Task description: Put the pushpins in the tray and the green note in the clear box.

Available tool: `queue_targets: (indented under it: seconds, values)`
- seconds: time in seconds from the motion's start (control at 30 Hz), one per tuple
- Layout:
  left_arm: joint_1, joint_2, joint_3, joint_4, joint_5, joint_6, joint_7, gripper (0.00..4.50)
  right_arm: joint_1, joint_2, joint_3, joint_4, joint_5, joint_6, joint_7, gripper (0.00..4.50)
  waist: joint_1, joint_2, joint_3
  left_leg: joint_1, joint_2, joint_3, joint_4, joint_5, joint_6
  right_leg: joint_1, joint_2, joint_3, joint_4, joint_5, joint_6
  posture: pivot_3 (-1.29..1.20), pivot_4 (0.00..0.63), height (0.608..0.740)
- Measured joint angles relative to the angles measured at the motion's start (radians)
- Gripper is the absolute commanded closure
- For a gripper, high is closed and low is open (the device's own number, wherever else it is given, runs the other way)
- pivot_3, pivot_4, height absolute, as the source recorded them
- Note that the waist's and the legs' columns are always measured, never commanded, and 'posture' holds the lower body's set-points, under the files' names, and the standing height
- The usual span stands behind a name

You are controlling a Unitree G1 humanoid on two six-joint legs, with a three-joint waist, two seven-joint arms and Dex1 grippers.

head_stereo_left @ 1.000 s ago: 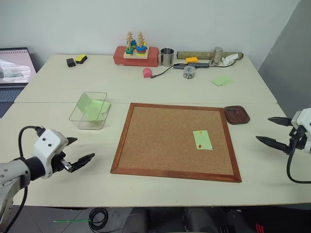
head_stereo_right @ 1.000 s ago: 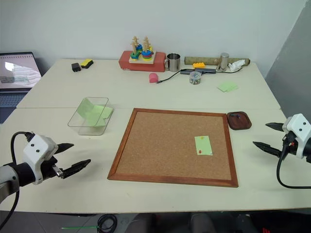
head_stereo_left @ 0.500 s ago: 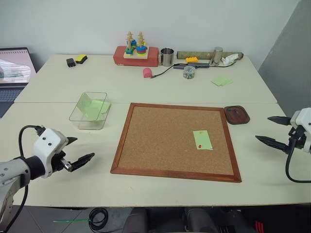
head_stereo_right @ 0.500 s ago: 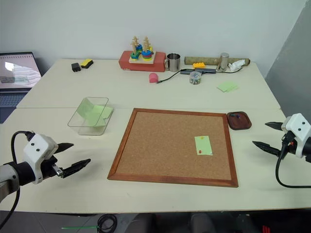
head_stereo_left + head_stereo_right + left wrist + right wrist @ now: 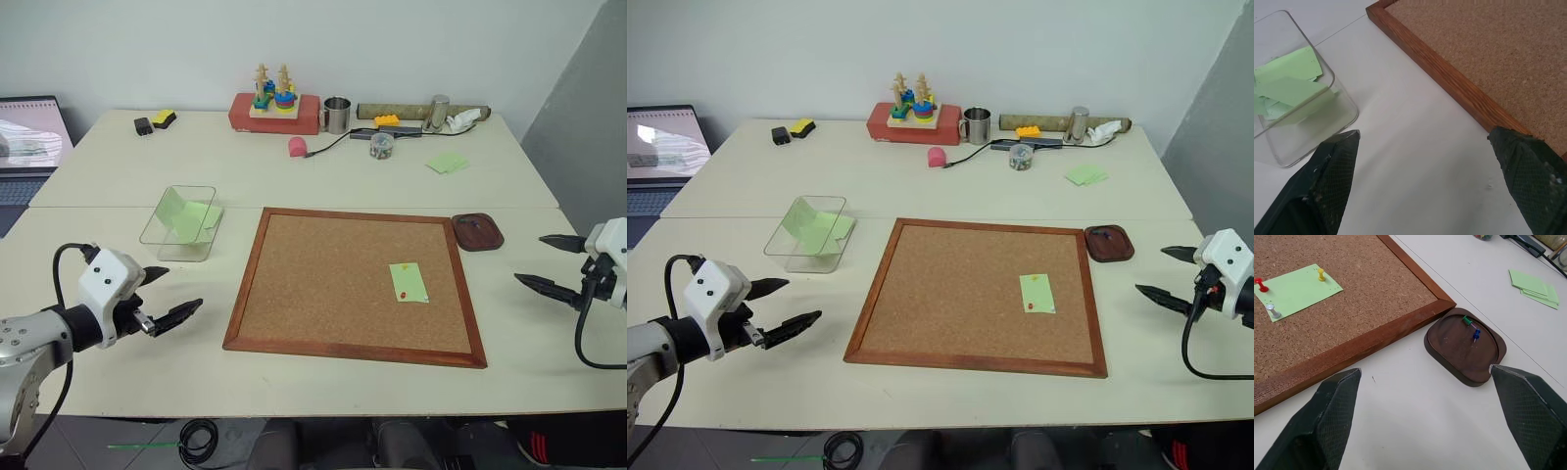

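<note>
- Pale worktop runs back to a white wall, its far edge lined with clutter.
- Cork board lies flat near the front edge, about midway along it.
- Clear box sits just off the board's far left corner, green sheets inside.
- Left end effector hovers by the front left corner of the worktop, fingers spread and empty.
- Right end effector hovers at the right edge, fingers spread and empty.
- Tray rests touching the board's far right corner, holding a green pin and a blue pin.
- Green note is pinned on the board's right half.
- Pushpins, yellow and red, stand in the note.
</note>
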Motion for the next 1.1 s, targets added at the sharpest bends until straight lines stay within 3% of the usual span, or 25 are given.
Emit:
queue_targets:
  seconds: [0.13,0.23,0.43,0.6,0.87,1.1]
  values:
    - [-0.049,-0.008,-0.036,-0.006,-0.013,0.011,-0.006,0.01,0.014,0.0,-0.003,-0.021,0.001,0.003,-0.004,0.1,0.0,0.0,0.0,0.0,0.0,0.0,0.0,0.0,0.0,0.0,0.0,0.0,0.0,0.0,0.0,0.0,0.15,0.74]
    - [-0.091,-0.017,-0.074,-0.02,-0.025,0.018,-0.008,0.45,0.027,0.0,-0.008,-0.037,0.002,0.01,-0.006,0.0,0.0,0.0,0.0,0.0,0.0,0.0,0.0,0.0,0.0,0.0,0.0,0.0,0.0,0.0,0.0,0.0,0.15,0.74]
    - [-0.234,-0.101,-0.262,-0.103,-0.04,0.056,0.011,1.81,0.043,0.03,-0.01,-0.105,0.008,0.039,-0.014,0.0,0.001,0.0,0.0,0.0,-0.001,-0.001,0.001,0.0,0.0,0.001,0.0,0.0,0.0,0.002,0.0,0.0,0.15,0.74]
    - [-0.329,-0.199,-0.412,-0.106,-0.013,0.062,0.036,2.67,0.05,0.071,-0.005,-0.165,0.015,0.078,-0.039,0.0,0.001,0.0,0.0,0.0,-0.001,-0.002,0.001,0.0,0.0,0.002,0.001,0.0,0.001,0.002,-0.001,0.0,0.15,0.74]
    - [-0.478,-0.406,-0.613,0.133,0.143,-0.067,0.094,4.38,0.019,0.164,0.08,-0.286,0.042,0.178,-0.103,0.0,0.001,0.0,0.0,0.0,-0.002,-0.003,0.001,0.0,0.0,0.002,0.001,0.0,0.001,0.003,-0.002,0.0,0.15,0.74]
    - [-0.565,-0.56,-0.681,0.365,0.21,-0.187,0.101,4.48,-0.103,0.25,0.211,-0.286,0.025,0.229,-0.151,0.0,0.0,0.0,0.0,0.001,-0.002,-0.003,0.002,0.0,0.0,0.003,0.001,0.0,0.001,0.003,-0.001,0.0,0.15,0.74]
